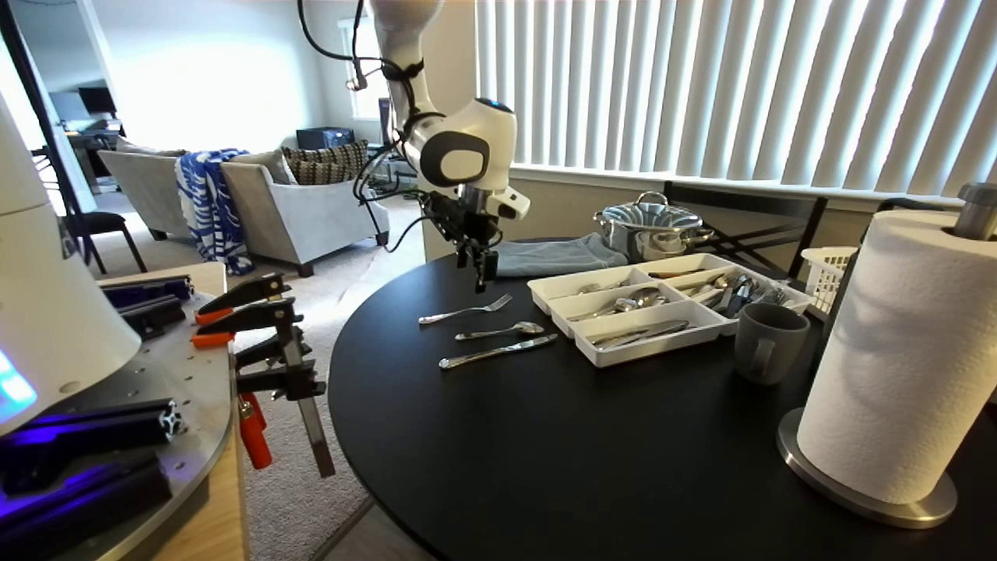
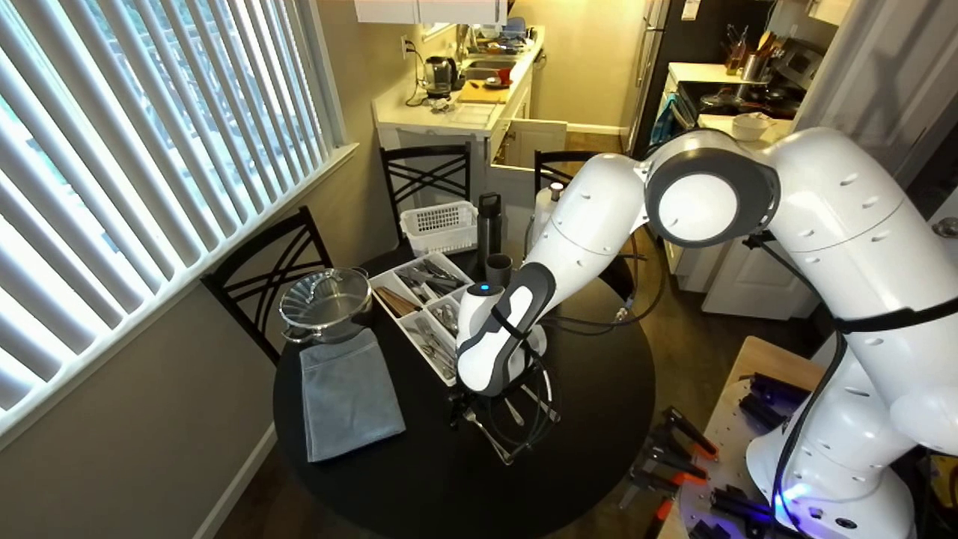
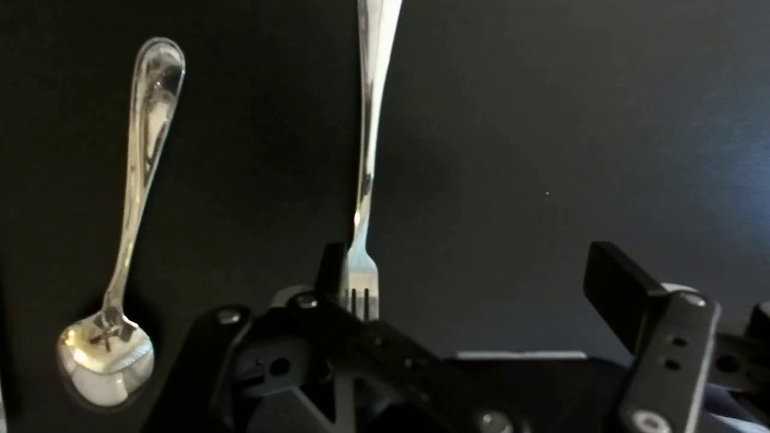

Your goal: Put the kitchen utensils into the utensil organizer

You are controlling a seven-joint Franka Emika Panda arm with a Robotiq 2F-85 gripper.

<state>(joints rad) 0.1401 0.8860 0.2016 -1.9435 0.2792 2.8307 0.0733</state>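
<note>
On the black round table lie a fork (image 1: 467, 312), a spoon (image 1: 498, 332) and a knife (image 1: 498, 351), roughly side by side. Beside them stands the white utensil organizer (image 1: 662, 344), with cutlery in its compartments. My gripper (image 1: 476, 273) hangs above the table near the fork's tines, apart from the organizer. In the wrist view the gripper (image 3: 472, 279) is wide open with nothing between its fingers. Its left finger partly covers the tines of the fork (image 3: 368, 132); the spoon (image 3: 138, 162) lies further left. My arm hides most of the gripper in an exterior view.
A folded grey cloth (image 2: 348, 400) and a shiny pot (image 1: 650, 234) stand behind the organizer's side. The dark grey cup (image 1: 767, 343) is close to the organizer's corner. A paper towel roll (image 1: 896, 358), a dark bottle (image 2: 489, 228) and a white basket (image 2: 440, 228) are further along.
</note>
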